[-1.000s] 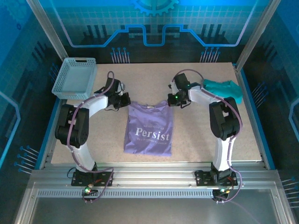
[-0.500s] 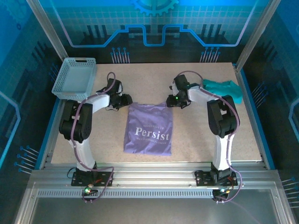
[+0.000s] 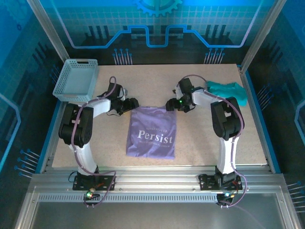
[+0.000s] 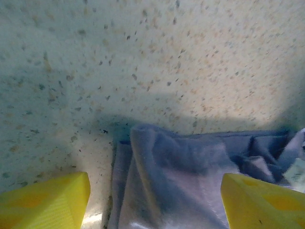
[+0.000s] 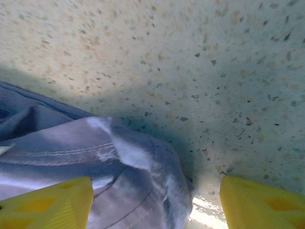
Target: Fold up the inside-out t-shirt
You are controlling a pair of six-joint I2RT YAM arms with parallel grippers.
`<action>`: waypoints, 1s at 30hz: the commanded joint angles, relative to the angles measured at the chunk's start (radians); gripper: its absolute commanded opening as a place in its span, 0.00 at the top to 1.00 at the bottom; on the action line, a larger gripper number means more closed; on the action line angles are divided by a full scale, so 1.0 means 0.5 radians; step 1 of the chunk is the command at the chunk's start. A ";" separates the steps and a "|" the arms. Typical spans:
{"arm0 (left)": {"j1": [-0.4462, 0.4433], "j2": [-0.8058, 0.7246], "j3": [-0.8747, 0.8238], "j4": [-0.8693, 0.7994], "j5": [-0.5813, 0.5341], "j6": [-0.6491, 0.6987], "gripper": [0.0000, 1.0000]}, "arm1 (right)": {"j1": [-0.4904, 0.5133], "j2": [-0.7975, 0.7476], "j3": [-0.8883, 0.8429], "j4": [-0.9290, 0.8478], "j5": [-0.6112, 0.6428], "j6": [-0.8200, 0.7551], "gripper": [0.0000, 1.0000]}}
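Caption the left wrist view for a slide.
Left gripper open over a corner of the lavender t-shirt on the speckled table.

My claw hangs close over the speckled table, its jaws spread wide. A bunched corner of the lavender t-shirt lies between my yellow fingertips. One tip sits over the cloth, though I cannot tell if it touches. The other is over bare tabletop just beside the fabric's edge. A soft fold runs down the cloth. Shadow darkens the table around the cloth, and a small bright glare shows by its edge.
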 commanded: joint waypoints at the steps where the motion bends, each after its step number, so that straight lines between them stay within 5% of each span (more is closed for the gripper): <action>1: -0.021 0.064 0.043 -0.011 0.141 0.060 0.28 | 0.052 0.067 0.050 -0.043 -0.061 0.046 0.28; 9: -0.060 0.146 0.040 -0.011 0.237 0.038 0.43 | 0.146 0.132 0.096 -0.058 -0.104 0.096 0.37; 27: -0.042 0.251 0.131 -0.015 0.352 0.031 1.00 | 0.125 0.133 0.141 0.045 -0.194 0.114 0.88; 30: -0.015 0.181 0.129 0.049 0.371 -0.004 1.00 | 0.089 0.049 0.103 0.163 -0.262 0.116 0.99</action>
